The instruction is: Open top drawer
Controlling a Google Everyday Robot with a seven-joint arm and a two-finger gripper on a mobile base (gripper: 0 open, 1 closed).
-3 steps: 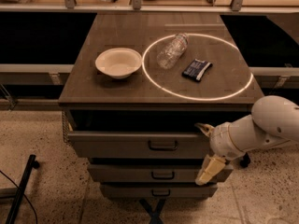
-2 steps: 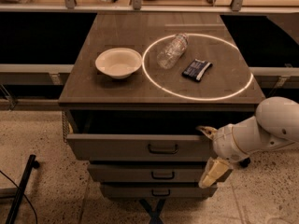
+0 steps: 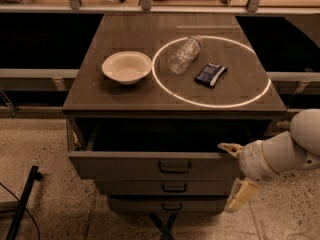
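Though the top drawer already stands partway out below the desk's front edge, with a dark cavity open behind its panel, the pull looks unfinished.

Gripper: at the drawer's right end, under the desk's front-right corner. Fingers spread wide. Upper finger lies at the panel's top edge; lower finger hangs down beside the lower drawers. It pinches nothing that I can make out. Handle sits at panel centre, well left of the gripper, untouched.

Doing the step well, as I judge it:
- Draw straight out, square to the front edge. A pull from one end may skew the drawer on its runners and jam it.
- Keep the upper finger hooked behind the top edge; it looks a shallow hold and could slip off.
- Hold the lower finger clear of the lower drawers so neither comes along.
- Go slow and even.

Around:
- Bowl on the desk top, toward the left edge.
- Bottle on its side near the middle.
- Dark packet just right of the bottle; both lie inside a light ring. All sit well back from the front edge, out of the drawer's way.
- Arm reaches in from the right, past the front-right corner.
- Black pole on the floor off the front-left corner, apart from the drawer's path.

Nothing visible blocks the travel forward.
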